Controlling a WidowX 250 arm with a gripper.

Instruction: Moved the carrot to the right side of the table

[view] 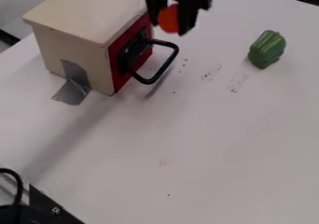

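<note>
Pale and smooth, the surface spreads across nearly the whole view, with a soft grey shadow slanting over its left part toward the lower left corner. Largest of the things on it is a cream-coloured box with a flat, overhanging top, standing at the upper left. Its front, turned toward the right, is a dark red panel. At the lower left corner sits a piece of flat black hardware.

At the top, just right of the box, hangs the black two-finger claw, pointing down. It is grasping the orange toy carrot, a rounded part of which shows between its fingers. The carrot is thus up by the box's front, left of the view's upper right area, and not at the right side of the surface.

A black, D-shaped metal handle juts from the red panel, below the claw. A patch of silver-grey tape runs down the box's side wall and onto the surface. Well apart from the box, toward the upper right, lies a green, ribbed toy pepper, tilted. A thin black cable curves above the hardware. Smallest are the dark smudges and specks between handle and pepper.
</note>
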